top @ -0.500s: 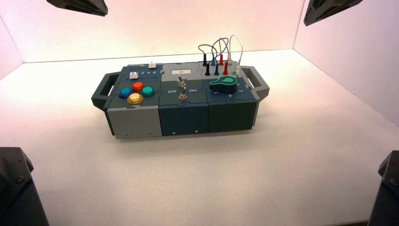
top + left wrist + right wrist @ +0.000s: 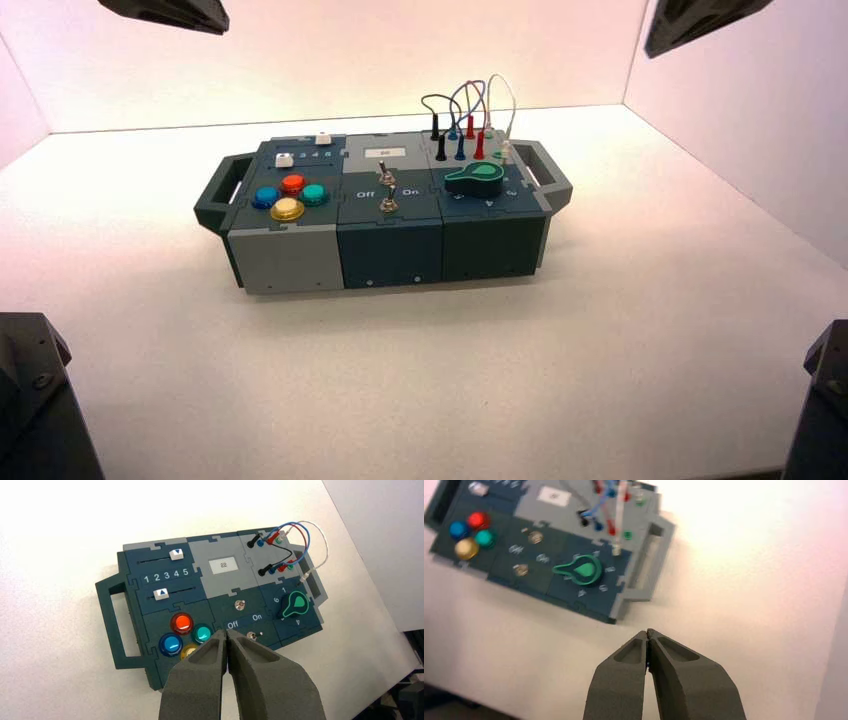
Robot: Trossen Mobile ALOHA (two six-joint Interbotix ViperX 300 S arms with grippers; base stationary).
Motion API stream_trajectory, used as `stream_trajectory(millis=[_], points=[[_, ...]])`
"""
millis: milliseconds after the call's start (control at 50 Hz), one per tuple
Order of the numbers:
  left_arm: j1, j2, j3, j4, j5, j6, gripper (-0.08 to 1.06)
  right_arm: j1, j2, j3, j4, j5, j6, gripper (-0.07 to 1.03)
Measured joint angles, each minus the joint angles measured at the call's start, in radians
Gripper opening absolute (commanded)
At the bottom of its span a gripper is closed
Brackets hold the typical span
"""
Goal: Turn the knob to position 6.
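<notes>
The teal-green teardrop knob (image 2: 474, 178) sits on the right-hand section of the dark box (image 2: 385, 250), in front of the plugged wires. In the left wrist view the knob (image 2: 294, 605) has its pointer tip between the printed 6 and 4. In the right wrist view the knob (image 2: 581, 571) points toward the toggle switches. My left gripper (image 2: 226, 632) is shut and empty, held above the box's front edge by the push buttons. My right gripper (image 2: 647, 632) is shut and empty, over the bare table in front of the box, well away from the knob.
The box also bears blue, red, teal and yellow push buttons (image 2: 288, 197), two white sliders (image 2: 168, 574), two metal toggle switches (image 2: 386, 192) marked Off and On, a small display (image 2: 223, 565) and looped wires (image 2: 468, 110). It has handles (image 2: 222, 195) at both ends. White walls enclose the table.
</notes>
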Motion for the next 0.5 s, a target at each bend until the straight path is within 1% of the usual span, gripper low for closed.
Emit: stream_trajectory(millis=[40, 140, 180, 320, 500], points=[[0.000, 0.002, 0.000, 0.000, 0.000, 0.000, 0.00, 0.034, 0.011, -0.009, 0.003, -0.002, 0.002, -0.02], [0.000, 0.000, 0.000, 0.000, 0.000, 0.002, 0.00, 0.092, 0.041, -0.018, 0.011, -0.006, 0.011, -0.02], [0.000, 0.000, 0.000, 0.000, 0.000, 0.002, 0.00, 0.101, 0.054, -0.020, 0.017, -0.011, 0.015, -0.02], [0.000, -0.002, 0.000, 0.000, 0.000, 0.002, -0.02, 0.126, 0.097, -0.020, 0.041, -0.028, 0.017, -0.02], [0.000, -0.009, 0.000, 0.000, 0.000, 0.002, -0.03, 0.173, 0.158, -0.028, 0.055, -0.048, 0.017, -0.02]])
